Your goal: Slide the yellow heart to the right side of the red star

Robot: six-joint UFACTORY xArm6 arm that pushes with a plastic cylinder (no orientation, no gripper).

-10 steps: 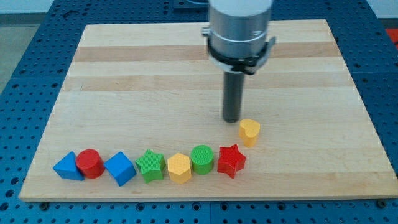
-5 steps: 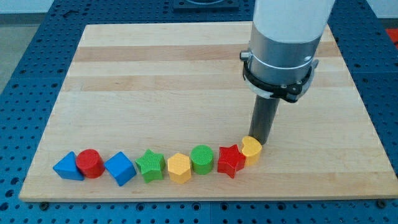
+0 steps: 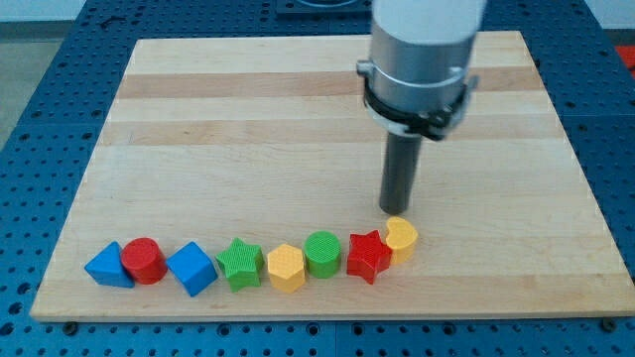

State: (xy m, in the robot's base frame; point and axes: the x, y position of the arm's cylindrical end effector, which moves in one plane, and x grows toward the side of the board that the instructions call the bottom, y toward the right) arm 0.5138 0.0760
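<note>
- My tip [image 3: 395,211] stands on the wooden board [image 3: 298,119], just above the yellow heart [image 3: 401,239] as the view runs; it looks almost touching the heart's upper edge, though I cannot tell if there is real contact.
- There is no hand to spread or pinch here: the arm ends in a plain dark rod under a grey collar, and it holds nothing.
- The yellow heart sits right below my tip, pressed against the right side of the red star [image 3: 368,256].
- The red star lies down and a little to the view's left of my tip.
- From the star a curved row runs off to the view's left along the board's bottom edge: green cylinder [image 3: 322,253], yellow hexagon [image 3: 286,267], green star [image 3: 240,263], blue cube [image 3: 191,268], red cylinder [image 3: 144,260], blue triangle [image 3: 108,266].
- Neighbours in that row sit close or touching, all well to the left of my tip.
</note>
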